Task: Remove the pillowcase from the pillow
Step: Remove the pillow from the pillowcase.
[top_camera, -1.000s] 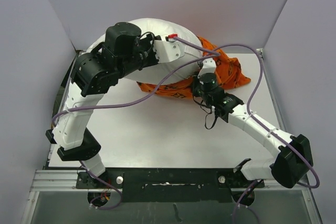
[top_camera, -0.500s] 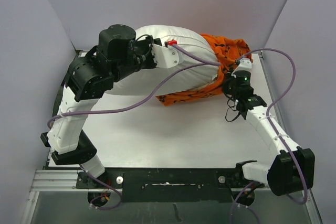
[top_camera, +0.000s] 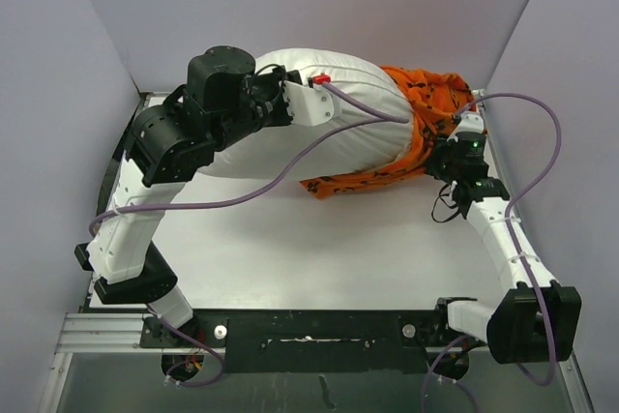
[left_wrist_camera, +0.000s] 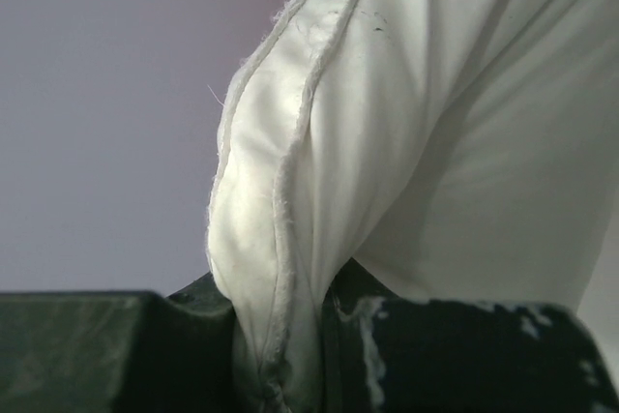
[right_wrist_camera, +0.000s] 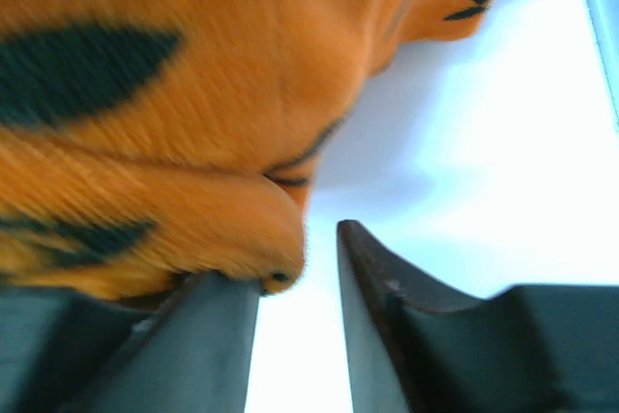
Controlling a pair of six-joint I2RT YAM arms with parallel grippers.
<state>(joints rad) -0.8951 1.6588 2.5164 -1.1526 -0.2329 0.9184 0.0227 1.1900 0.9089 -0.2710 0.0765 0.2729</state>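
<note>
The white-linked left arm (top_camera: 131,229) and right arm (top_camera: 503,239) are showing black cylindrical joint housings between tubular white segments. Thin purple cables (top_camera: 242,198) are running along both. A small red tab (top_camera: 318,77) is marking the left wrist's white housing, and a green indicator light (top_camera: 476,142) is glowing on the right wrist. On the left gripper (left_wrist_camera: 280,374), black fingers (left_wrist_camera: 435,355) are carrying white scuffs.
</note>
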